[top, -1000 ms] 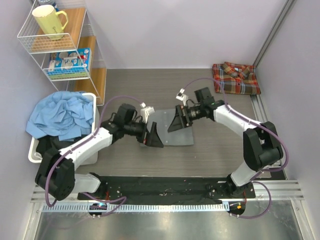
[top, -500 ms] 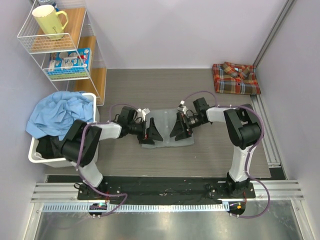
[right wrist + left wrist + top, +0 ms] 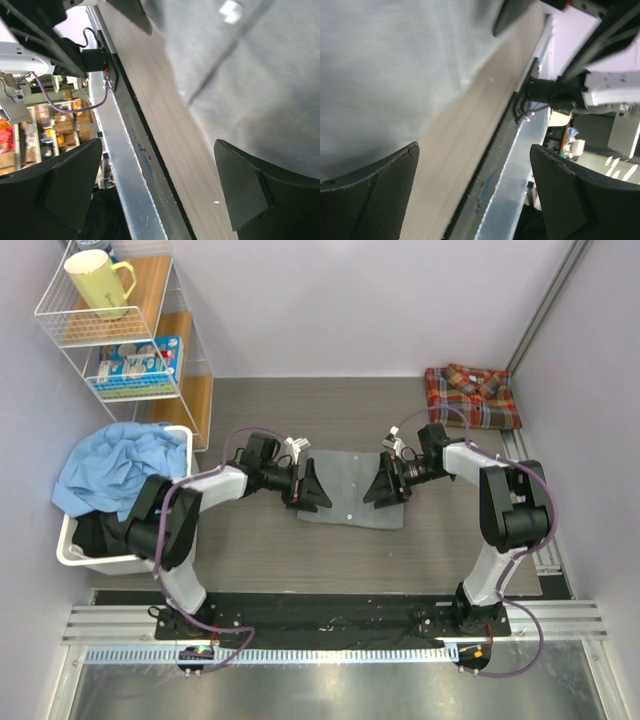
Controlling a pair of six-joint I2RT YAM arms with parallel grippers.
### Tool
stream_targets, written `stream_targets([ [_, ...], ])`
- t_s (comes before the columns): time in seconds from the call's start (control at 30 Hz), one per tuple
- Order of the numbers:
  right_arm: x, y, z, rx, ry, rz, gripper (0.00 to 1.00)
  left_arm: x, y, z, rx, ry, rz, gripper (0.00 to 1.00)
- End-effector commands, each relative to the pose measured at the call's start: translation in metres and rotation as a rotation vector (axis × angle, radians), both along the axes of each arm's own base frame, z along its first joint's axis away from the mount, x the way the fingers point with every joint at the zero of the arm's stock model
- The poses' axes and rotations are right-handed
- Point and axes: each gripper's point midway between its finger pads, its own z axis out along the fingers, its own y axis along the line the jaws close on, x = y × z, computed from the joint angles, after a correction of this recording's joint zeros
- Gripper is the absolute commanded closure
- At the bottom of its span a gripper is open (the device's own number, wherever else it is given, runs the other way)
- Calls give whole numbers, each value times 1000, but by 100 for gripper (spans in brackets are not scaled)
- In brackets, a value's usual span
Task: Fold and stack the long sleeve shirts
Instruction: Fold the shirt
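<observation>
The grey shirt point(image 3: 350, 494) lies folded flat in the middle of the table. The plaid shirt point(image 3: 472, 396) lies folded at the far right corner. My left gripper point(image 3: 311, 489) is open and empty, low over the grey shirt's left edge. My right gripper point(image 3: 384, 484) is open and empty, low over its right edge. In the left wrist view the grey cloth point(image 3: 380, 75) fills the upper left beyond the open gripper point(image 3: 475, 192). In the right wrist view the grey cloth point(image 3: 260, 70) fills the upper right beyond the open gripper point(image 3: 160, 192).
A white bin point(image 3: 70, 543) heaped with blue cloth point(image 3: 122, 472) stands at the left. A wire shelf point(image 3: 185, 360) with a yellow mug point(image 3: 98, 282) and boxes stands at the back left. The black base rail point(image 3: 330, 620) runs along the near edge.
Both grippers have come down over the grey shirt's left and right edges. The shirt now lies a little further right.
</observation>
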Motion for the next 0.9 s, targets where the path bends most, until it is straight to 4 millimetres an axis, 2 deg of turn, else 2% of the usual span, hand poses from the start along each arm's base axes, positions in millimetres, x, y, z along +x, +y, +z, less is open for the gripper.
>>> stream_targets([
  [0.0,18,6,53,36,-127,-14,0,-13,-23,85,-120,-233,-111,7],
  [0.03,22,10,53,45,-142,-17,0,-14,-31,86,-122,-234,-128,7],
  [0.07,34,15,50,56,-157,-36,0,-7,-35,80,-108,-227,-120,7],
  [0.1,40,19,49,61,-154,-40,0,6,-42,86,-114,-253,-115,9],
  [0.13,43,22,47,64,-127,-48,0,17,-46,66,-85,-211,-102,9],
  [0.2,57,25,36,60,-112,-50,0,38,-55,65,-89,-223,-78,10],
  [0.23,60,25,30,53,-119,-47,0,44,-58,49,-70,-180,-63,10],
  [0.33,71,18,0,26,-71,-62,0,62,-56,25,-48,-133,-15,9],
  [0.37,72,10,-10,12,-43,-73,0,64,-52,4,-21,-91,-2,9],
  [0.4,77,4,-28,-16,-22,-75,0,73,-41,-10,13,-69,45,9],
  [0.43,69,-4,-41,-55,-33,-30,0,71,-30,-31,51,-15,73,6],
  [0.5,72,-14,-56,-114,-25,-6,0,74,-8,-52,94,30,130,5],
  [0.53,64,-17,-66,-123,31,9,0,55,3,-66,119,102,127,4],
  [0.57,62,-15,-67,-120,21,37,0,47,5,-64,111,109,112,0],
  [0.6,51,-13,-66,-117,64,63,0,35,6,-60,90,125,81,0],
  [0.63,46,-12,-63,-103,34,109,0,17,9,-63,95,142,60,0],
  [0.67,43,-8,-54,-86,19,142,0,11,5,-47,74,100,36,0],
  [0.7,30,-4,-42,-67,67,166,0,6,3,-39,62,84,22,0],
  [0.73,30,-3,-27,-51,43,170,0,6,2,-31,55,61,21,0],
  [0.77,32,-2,-16,-49,35,164,0,11,-2,-10,38,33,35,0],
  [0.8,33,-2,-2,-49,28,158,0,14,-4,2,29,24,41,0],
  [0.83,38,-3,15,-71,-20,147,0,16,-3,8,58,47,67,0],
  [0.87,48,-2,32,-90,-44,116,0,31,-11,38,50,-29,73,0],
])
